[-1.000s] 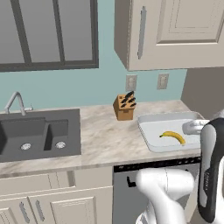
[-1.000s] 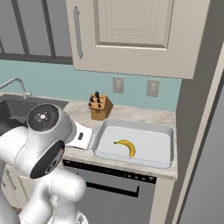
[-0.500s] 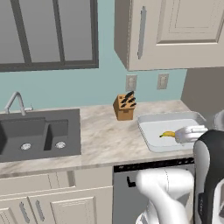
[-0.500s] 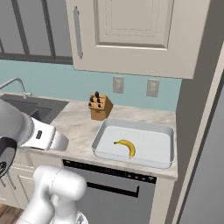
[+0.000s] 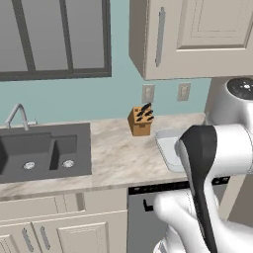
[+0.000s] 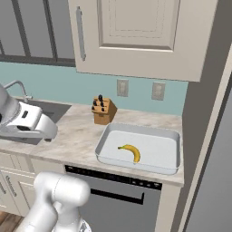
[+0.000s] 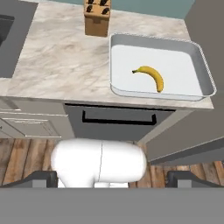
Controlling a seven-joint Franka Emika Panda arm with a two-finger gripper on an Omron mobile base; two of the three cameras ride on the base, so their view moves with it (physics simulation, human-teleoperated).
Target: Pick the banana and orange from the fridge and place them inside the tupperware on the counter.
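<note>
At lower centre of the hand view, the gripper [image 7: 112, 178] shows as two dark finger tips [image 7: 41, 178] set far apart at the frame's bottom edge, jaws fully spread and holding nothing; a rounded white part of the robot sits between them and hides the floor there. In the upper right of the same view, the banana [image 7: 151, 77] lies inside the tupperware [image 7: 120, 41], near its middle, clear of all four walls; open tray floor surrounds it on every side. The tupperware rests on the counter [image 7: 57, 52], its near rim close to the counter's front edge, its right rim by the counter's end. A knife block [image 7: 96, 18] stands just beyond the tray's far left corner, its top cut off by the frame; the sink [image 7: 8, 41] is cropped at the upper left edge.

In the right base view, the banana [image 6: 130, 151] and tupperware [image 6: 177, 149] are fully visible at centre; bare counter [image 6: 74, 136] lies to the tray's left; the grey fridge [image 6: 213, 145] side fills the right edge, its door and interior out of sight; the orange cannot be made out.

In the left base view, the arm covers most of the tupperware [image 5: 165, 148], only a left corner showing; the knife block [image 5: 140, 121] stands free at centre; the sink [image 5: 44, 150] occupies the left; broad open counter [image 5: 118, 158] lies between.
</note>
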